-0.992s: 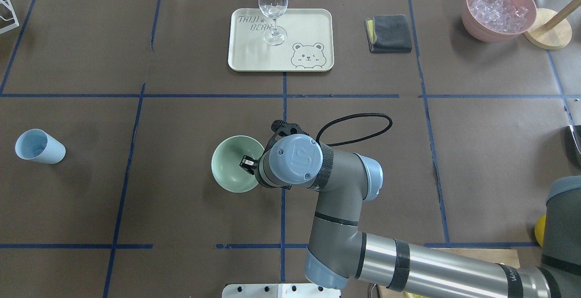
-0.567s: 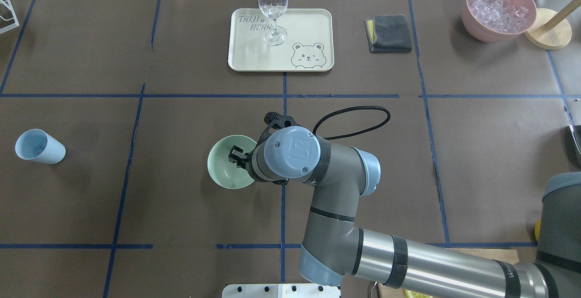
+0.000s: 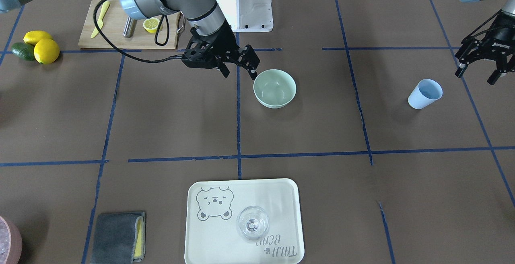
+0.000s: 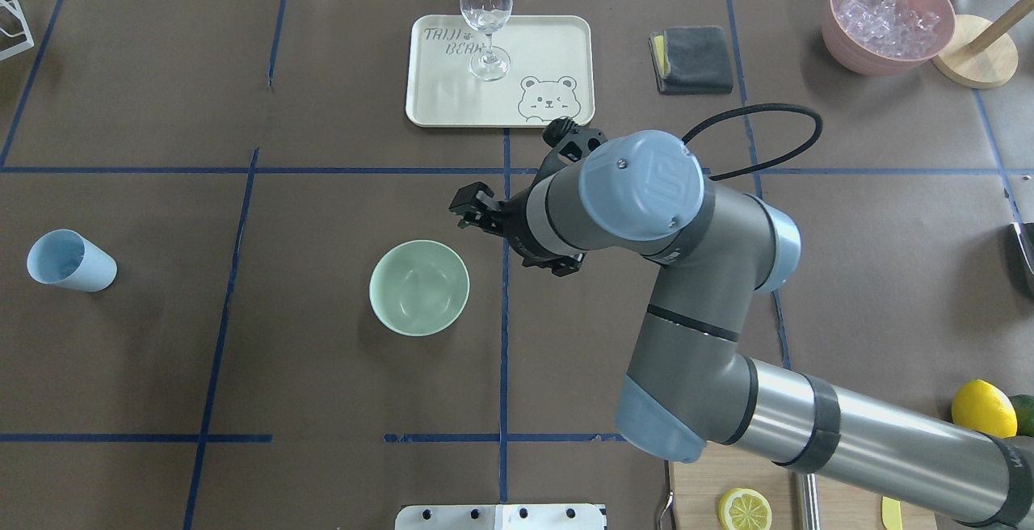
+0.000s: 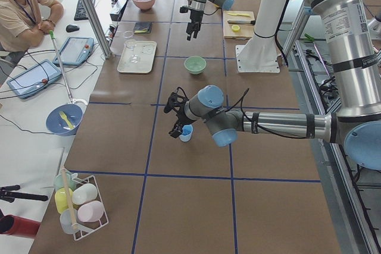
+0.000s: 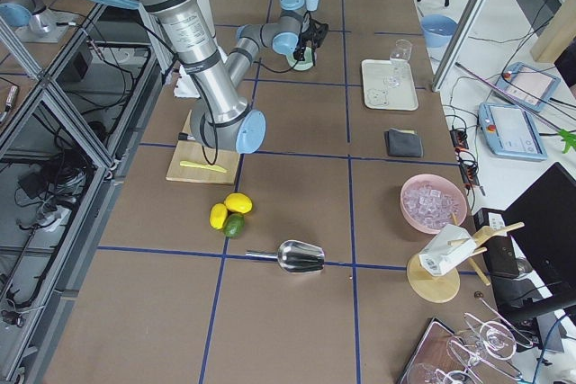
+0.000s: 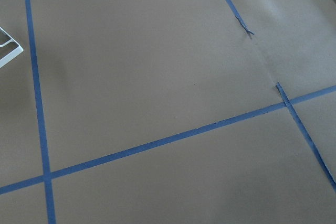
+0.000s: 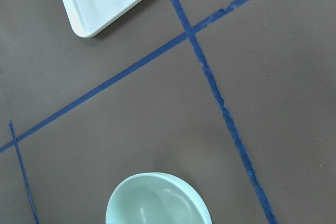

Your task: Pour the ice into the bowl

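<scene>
The pale mint-green bowl [image 4: 419, 288] stands upright near the table's middle and looks empty; it also shows in the front view [image 3: 275, 88] and the right wrist view [image 8: 157, 200]. My right gripper [image 4: 472, 208] is open and empty, raised beside the bowl's far right rim [image 3: 240, 73]. A light blue cup [image 4: 71, 261] stands upright at the left; I cannot make out ice in it. My left gripper [image 3: 475, 77] is open, raised to the left of that cup [image 3: 425, 93]. Ice cubes [image 4: 887, 13] fill a pink container [image 4: 840, 41] at the far right.
A cream tray [image 4: 452, 102] with a wine glass [image 4: 486, 13] lies beyond the bowl. A grey cloth [image 4: 693, 57] and a wooden stand [image 4: 977, 57] are at the far right. Lemons [image 3: 40, 46] and a cutting board [image 3: 116, 40] sit near my right base.
My right gripper has left the bowl's rim, risen and moved away toward the tray. The bowl now stands alone. The cup has not moved.
</scene>
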Tool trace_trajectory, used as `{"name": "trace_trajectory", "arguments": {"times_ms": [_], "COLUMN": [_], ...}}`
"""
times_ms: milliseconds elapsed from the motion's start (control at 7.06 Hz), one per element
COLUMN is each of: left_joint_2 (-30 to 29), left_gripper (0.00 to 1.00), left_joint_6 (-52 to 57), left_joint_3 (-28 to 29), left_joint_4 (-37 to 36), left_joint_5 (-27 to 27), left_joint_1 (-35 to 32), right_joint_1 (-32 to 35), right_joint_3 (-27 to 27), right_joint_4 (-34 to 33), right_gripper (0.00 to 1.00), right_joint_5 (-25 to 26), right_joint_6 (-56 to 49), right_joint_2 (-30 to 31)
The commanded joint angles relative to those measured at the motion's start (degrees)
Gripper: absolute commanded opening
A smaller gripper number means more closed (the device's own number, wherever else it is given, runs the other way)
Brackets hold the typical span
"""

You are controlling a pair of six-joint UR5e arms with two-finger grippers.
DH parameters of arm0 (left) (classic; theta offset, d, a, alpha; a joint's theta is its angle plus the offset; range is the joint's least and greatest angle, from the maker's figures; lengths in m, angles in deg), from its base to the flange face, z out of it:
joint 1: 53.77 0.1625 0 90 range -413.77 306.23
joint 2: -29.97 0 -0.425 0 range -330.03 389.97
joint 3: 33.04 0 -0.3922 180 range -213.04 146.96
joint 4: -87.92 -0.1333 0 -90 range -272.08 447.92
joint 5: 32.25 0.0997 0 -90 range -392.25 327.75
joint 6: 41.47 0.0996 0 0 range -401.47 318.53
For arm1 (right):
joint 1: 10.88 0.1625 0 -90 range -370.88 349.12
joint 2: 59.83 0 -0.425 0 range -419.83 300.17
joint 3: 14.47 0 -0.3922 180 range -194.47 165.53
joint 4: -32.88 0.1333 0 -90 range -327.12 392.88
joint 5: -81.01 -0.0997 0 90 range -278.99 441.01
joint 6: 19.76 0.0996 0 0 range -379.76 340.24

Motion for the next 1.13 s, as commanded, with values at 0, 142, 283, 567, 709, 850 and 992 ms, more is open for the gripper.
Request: {"name": "trace_trajectory", "arguments": {"times_ms": [0, 142, 283, 567, 709, 850, 992], "left_joint_2": [4.07, 7.74, 10.57, 11.91, 11.91, 11.91, 11.74], "left_gripper": [1.0, 0.99, 1.0, 1.0, 1.0, 1.0, 1.0], "left_joint_6": [-16.35, -19.44, -22.69, -33.64, -35.8, -37.56, -37.84], "left_joint_3": [-2.06, -2.59, -2.51, -1.89, 0.2, 2.39, 4.42], "left_joint_4": [3.3, 6.0, 8.99, 8.93, 8.58, 8.58, 8.67], "left_joint_5": [24.07, 32.55, 40.99, 59.62, 68.49, 73.63, 75.94], "left_joint_1": [19.95, 25.71, 32.29, 45.56, 51.37, 54.04, 54.68], "right_joint_1": [1.08, 1.17, 1.08, 1.08, 1.08, 1.34, 3.0], "right_joint_3": [-1.41, -1.33, -1.24, -1.33, -1.24, -1.33, -2.28], "right_joint_4": [0.24, 0.33, 0.33, 0.33, 0.33, 0.33, 0.07], "right_gripper": [1.0, 1.0, 1.0, 1.0, 1.0, 1.0, 1.0], "right_joint_5": [-0.62, -0.35, -0.35, -0.27, -0.26, -0.18, -0.09], "right_joint_6": [-0.49, -1.19, -1.2, -1.11, -1.29, -1.46, -1.55], "right_joint_2": [2.58, 2.67, 2.67, 2.58, 2.75, 2.67, 2.32]}}
